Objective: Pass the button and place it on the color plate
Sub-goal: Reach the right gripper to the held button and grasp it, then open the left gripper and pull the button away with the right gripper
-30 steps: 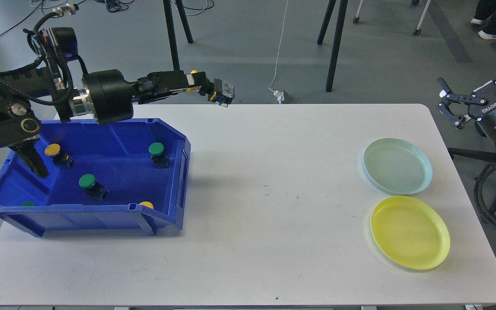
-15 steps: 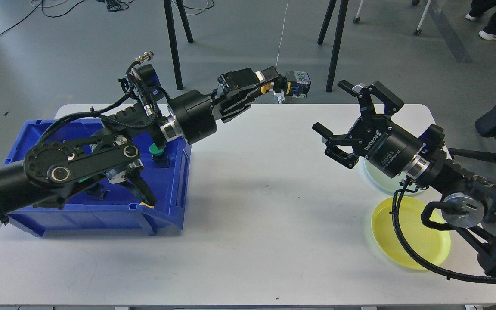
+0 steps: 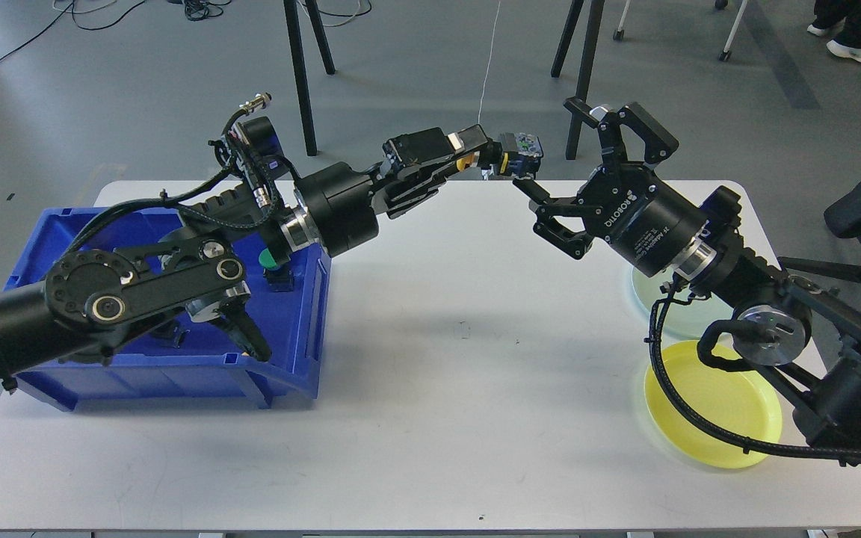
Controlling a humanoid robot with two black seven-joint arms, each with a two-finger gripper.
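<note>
Left arm reached from the near-left, up across the blue bin [image 3: 292, 359], forearm angled toward the far edge of the white table [image 3: 430, 418] near its middle. Left gripper [image 3: 492, 153] was clamped on the button [image 3: 520, 152], a small dark block with a yellow cap end partly tucked between the fingers, held in the air just past the far edge.

Right arm came in from the near-right, elbow over the plates, wrist raised and pointing toward the left gripper. Right gripper [image 3: 569, 161] had its fingers spread wide, one above and one below, the lower fingertip close under the button; whether it touched could not be told. It gripped nothing.

Hidden or unclear: the left arm's links covered most of the bin interior; only one green button [image 3: 272, 260] showed at the bin's right wall. The pale green plate [image 3: 662, 317], toward the far-right corner, was largely behind the right forearm. The yellow plate [image 3: 714, 418], near the right edge, was crossed by a black cable and cut off by the arm on its right side. Button's markings too small to read.
</note>
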